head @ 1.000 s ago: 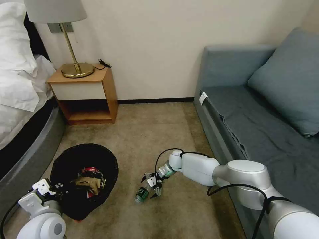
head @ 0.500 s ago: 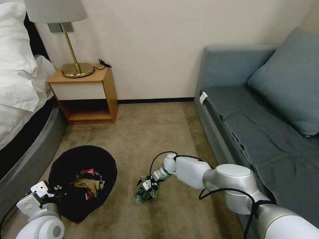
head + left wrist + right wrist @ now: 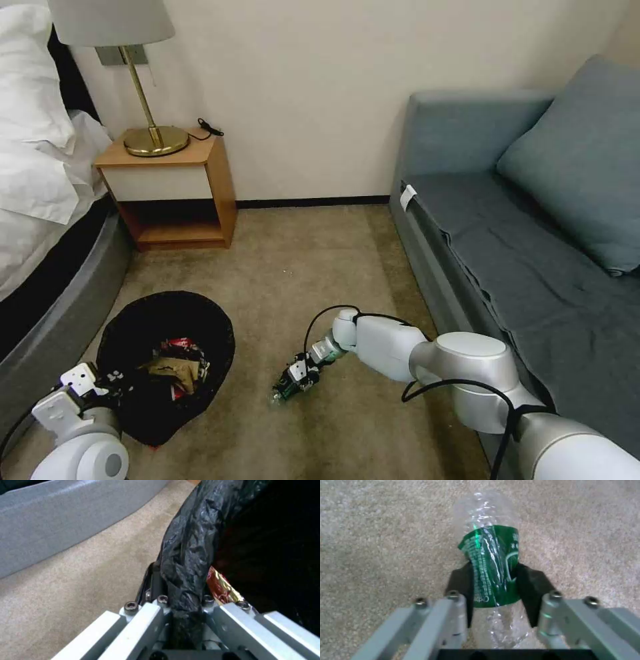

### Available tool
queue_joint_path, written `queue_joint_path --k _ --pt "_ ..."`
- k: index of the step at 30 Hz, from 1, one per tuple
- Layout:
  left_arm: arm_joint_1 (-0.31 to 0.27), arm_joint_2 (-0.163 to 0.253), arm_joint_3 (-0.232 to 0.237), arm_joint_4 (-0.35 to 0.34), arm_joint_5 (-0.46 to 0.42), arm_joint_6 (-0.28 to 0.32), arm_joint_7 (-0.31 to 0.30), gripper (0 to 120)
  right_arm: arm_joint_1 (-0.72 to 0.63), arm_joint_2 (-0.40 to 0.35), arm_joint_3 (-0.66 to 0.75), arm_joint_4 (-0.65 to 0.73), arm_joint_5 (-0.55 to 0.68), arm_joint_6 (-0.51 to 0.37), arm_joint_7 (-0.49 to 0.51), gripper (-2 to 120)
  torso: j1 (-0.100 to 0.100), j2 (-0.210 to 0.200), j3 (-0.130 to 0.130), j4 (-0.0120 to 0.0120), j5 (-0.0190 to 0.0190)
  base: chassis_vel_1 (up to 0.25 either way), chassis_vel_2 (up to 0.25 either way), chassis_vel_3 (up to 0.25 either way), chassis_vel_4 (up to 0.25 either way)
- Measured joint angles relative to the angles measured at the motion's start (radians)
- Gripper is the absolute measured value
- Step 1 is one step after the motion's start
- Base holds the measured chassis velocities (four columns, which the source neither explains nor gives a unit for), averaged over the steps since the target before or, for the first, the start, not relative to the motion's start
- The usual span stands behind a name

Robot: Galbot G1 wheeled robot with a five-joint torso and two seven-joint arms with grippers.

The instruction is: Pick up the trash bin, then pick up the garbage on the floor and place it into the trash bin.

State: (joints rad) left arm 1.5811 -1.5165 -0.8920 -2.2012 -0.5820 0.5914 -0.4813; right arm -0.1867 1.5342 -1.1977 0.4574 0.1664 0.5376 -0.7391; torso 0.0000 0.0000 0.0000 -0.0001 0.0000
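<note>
Right gripper (image 3: 295,381) pinching the clear bottle (image 3: 490,562) on the carpet (image 3: 307,267), left gripper (image 3: 186,605) clamped on the trash bin (image 3: 167,313) rim.
Bottle lies on floor between sofa (image 3: 533,220) and bin, black pads (image 3: 530,585) squeezing its green label. Bin's dark liner (image 3: 190,550) sits between left jaws; wrappers (image 3: 177,370) inside bin.

Glossy white-and-silver arms, black cabling.
Carried looping black cable at right wrist; ended in pale metal claw (image 3: 493,590) linkages with exposed screw heads, black pads.
</note>
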Motion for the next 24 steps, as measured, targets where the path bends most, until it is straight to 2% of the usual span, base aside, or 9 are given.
queue_joint_path --k 6,10,12,15,16,19,20,24 --pt "-0.001 0.000 -0.003 0.001 0.001 0.000 0.000 1 0.006 -0.024 0.040 0.034 -0.001 0.016 -0.001 13 0.000 0.000 0.000 0.0001 0.0002 0.000 0.000 0.000 0.000" --pt "-0.005 0.001 -0.005 0.002 0.000 0.001 0.000 1 0.054 -0.114 0.096 0.123 0.019 0.015 0.003 7 0.000 0.000 0.000 -0.0001 0.0001 0.000 0.000 0.000 0.000" --pt "-0.006 0.001 -0.005 0.003 0.000 0.001 0.000 1 0.056 -0.118 0.100 0.127 0.021 0.015 0.003 7 0.000 0.000 0.000 -0.0001 0.0001 0.000 0.000 0.000 0.000" --pt "-0.009 0.004 -0.001 0.014 0.000 0.003 -0.001 1 0.096 -0.203 0.197 0.240 0.059 -0.004 0.021 7 0.000 0.000 0.000 -0.0002 0.0001 0.000 0.000 0.000 0.000" --pt "-0.009 0.004 -0.001 0.014 0.000 0.003 -0.001 1 0.096 -0.203 0.197 0.240 0.059 -0.004 0.021 7 0.000 0.000 0.000 -0.0002 0.0001 0.000 0.000 0.000 0.000" --pt "-0.014 0.006 0.011 0.022 0.000 0.005 -0.002 1 0.126 -0.262 0.296 0.387 0.120 -0.053 0.034 7 0.000 0.000 0.000 0.0000 0.0000 0.000 0.000 0.000 0.000" --pt "-0.014 0.006 0.011 0.022 0.000 0.005 -0.002 1 0.126 -0.262 0.296 0.387 0.120 -0.053 0.034 7 0.000 0.000 0.000 0.0000 0.0000 0.000 0.000 0.000 0.000" --pt "-0.020 0.007 0.025 0.025 0.000 0.009 -0.005 1 0.161 -0.318 0.351 0.600 0.245 -0.144 0.067 7 0.000 0.000 0.000 0.0000 0.0001 0.000 0.000 0.000 0.000"
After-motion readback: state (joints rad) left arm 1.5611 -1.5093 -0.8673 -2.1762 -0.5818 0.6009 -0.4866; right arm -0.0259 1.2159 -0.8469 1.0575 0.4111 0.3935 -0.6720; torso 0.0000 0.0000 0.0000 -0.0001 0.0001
